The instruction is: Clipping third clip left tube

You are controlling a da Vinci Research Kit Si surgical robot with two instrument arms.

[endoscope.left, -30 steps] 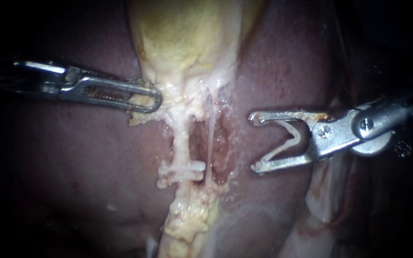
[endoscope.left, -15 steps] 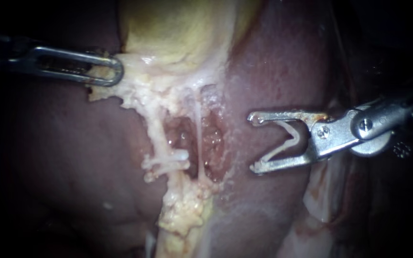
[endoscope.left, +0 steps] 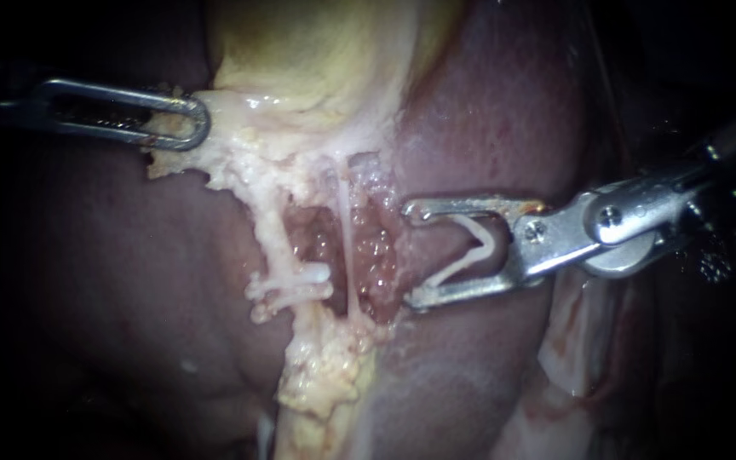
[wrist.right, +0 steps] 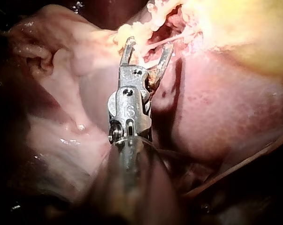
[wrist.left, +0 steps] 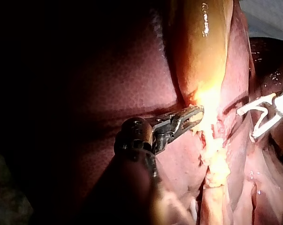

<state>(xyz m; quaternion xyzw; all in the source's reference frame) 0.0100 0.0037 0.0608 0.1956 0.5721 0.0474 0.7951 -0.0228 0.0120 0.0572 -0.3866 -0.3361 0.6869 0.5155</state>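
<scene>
Gripping the pale ragged tissue [endoscope.left: 230,162] at the neck of the yellow gallbladder [endoscope.left: 317,51], my left instrument [endoscope.left: 191,126] had its slotted steel jaws closed on it from both sides. My right instrument [endoscope.left: 412,253] carried a white V-shaped clip [endoscope.left: 470,249] held between its two wide-set jaws, the tips just beside the thin right tube [endoscope.left: 347,238]. The thick whitish left tube [endoscope.left: 270,234] lay beyond that, over the dark red liver [endoscope.left: 129,281], with two white clips [endoscope.left: 296,283] across its lower end.
</scene>
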